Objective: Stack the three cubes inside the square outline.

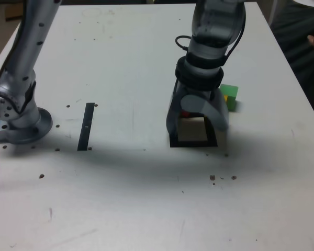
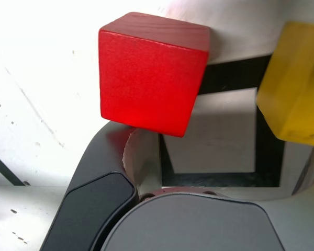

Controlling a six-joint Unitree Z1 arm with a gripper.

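Black square outline point(image 1: 188, 144) lies beneath the end effector point(image 1: 197, 127), which gapes wide, gripping nothing.

A narrow black strip point(image 1: 86, 127) (straight) lies on the table point(image 1: 131, 193).

high frontal exterior, wrist close-up downward, both apparently sharing outline point(image 1: 193, 143) point(image 2: 214, 180)

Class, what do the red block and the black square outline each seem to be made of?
Red block: probably painted wood; fine grain-like lines show on its darker side, under a smooth, slightly glossy coat. Black square outline: perhaps tape or printed paper; it looks flat and matt.
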